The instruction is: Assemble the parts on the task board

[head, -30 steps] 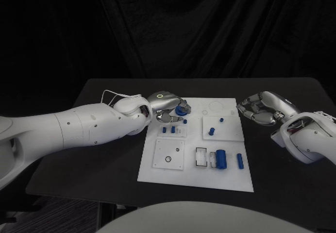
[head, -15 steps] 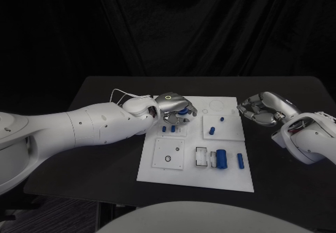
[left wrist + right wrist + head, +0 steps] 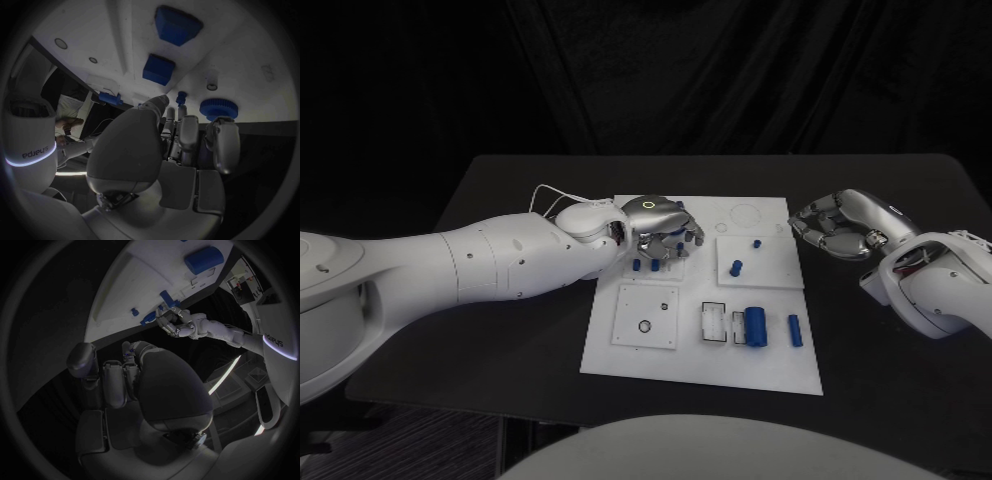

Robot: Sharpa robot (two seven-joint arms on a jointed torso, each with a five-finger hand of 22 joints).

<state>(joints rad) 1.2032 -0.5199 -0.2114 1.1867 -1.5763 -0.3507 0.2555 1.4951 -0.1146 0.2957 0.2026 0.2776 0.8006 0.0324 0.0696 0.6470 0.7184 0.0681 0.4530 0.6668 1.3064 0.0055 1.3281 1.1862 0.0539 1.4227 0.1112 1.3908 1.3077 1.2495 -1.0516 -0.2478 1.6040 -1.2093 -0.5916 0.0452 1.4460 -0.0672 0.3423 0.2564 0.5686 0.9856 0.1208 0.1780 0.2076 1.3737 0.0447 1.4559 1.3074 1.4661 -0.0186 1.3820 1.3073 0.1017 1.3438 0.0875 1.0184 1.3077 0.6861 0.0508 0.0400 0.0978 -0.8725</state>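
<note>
Left hand (image 3: pixel 661 228) has slid further over board's (image 3: pixel 704 350) far-left corner, blue gear (image 3: pixel 217 108) at fingertips.
Grip unclear; right hand (image 3: pixel 837 226) curled, empty, off board's right edge.

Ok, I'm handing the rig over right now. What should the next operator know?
Left hand: over the far left part of the task board, fingertips down at a round blue part; whether it grips the part cannot be told.
Right hand: beside the board's far right edge, fingers curled in, holding nothing.
Parts: two small blue pieces just in front of the left hand, two more on the raised plate to their right, a thick blue cylinder and a slim one lying at the near right.
Done: nothing shows as clearly finished.
Left: probably seat the round part, then the two cylinders.
</note>
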